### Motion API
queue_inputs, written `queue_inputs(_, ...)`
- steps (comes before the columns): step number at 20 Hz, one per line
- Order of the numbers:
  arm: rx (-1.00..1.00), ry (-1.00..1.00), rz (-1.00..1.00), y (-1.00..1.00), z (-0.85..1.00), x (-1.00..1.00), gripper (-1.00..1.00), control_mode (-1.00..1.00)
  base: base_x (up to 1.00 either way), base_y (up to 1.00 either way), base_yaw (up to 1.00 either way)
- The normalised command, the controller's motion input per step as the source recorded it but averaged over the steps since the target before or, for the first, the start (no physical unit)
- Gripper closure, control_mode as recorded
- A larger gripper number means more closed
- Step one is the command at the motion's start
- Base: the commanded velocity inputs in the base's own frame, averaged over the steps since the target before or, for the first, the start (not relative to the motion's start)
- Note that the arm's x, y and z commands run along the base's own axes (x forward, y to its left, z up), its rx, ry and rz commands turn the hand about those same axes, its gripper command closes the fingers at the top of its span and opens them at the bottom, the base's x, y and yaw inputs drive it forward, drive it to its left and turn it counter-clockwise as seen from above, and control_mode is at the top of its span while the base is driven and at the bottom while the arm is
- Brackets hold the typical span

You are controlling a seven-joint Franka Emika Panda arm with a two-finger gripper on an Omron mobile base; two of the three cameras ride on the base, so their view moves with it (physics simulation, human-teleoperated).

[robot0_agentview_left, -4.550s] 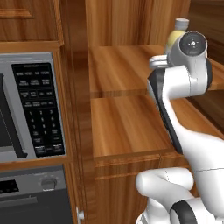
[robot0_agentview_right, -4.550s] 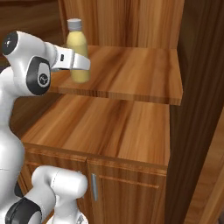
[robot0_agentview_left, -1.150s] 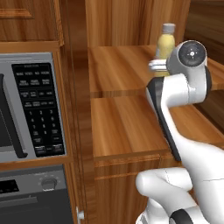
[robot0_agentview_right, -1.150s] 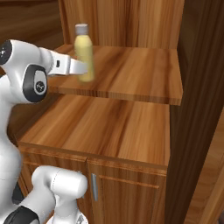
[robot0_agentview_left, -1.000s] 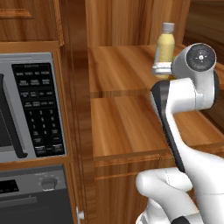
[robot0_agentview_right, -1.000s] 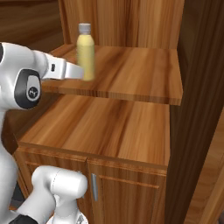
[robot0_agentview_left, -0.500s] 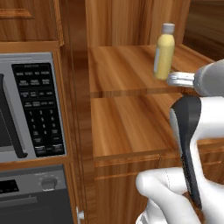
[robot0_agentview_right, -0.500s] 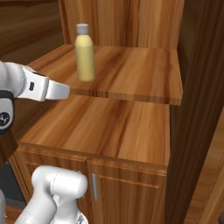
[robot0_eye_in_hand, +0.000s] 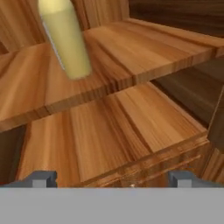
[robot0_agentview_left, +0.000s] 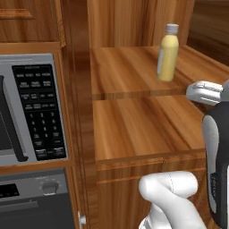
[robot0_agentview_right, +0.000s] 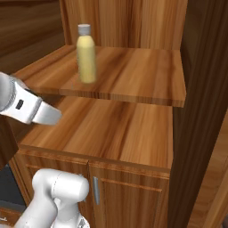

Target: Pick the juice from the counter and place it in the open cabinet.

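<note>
One juice (robot0_agentview_left: 168, 53) stands upright on the upper shelf of the cabinet (robot0_agentview_right: 133, 75), placed as required. The pincer (robot0_eye_in_hand: 112, 178), fingers wide apart and empty, sits well clear below it.

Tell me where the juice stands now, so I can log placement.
The juice stands upright on the open cabinet's upper shelf, toward its left in the right base view, apart from the tool.

arm: white, rises at the lower right of the left base view, dark-jointed link upright at the frame edge | hand: reaches level, pointing left | gripper (robot0_eye_in_hand: 112, 178): in the hand view both dark fingertips (robot0_eye_in_hand: 40, 178) stand far apart, jaws spread wide, nothing between them | grip: empty
</note>
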Motion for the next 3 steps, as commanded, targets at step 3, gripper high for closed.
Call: queue_inputs(3, 0.01, 0.45, 0.0, 0.0, -0.04, -0.27, -1.0, -1.0, 0.0, 0.0, 0.0)
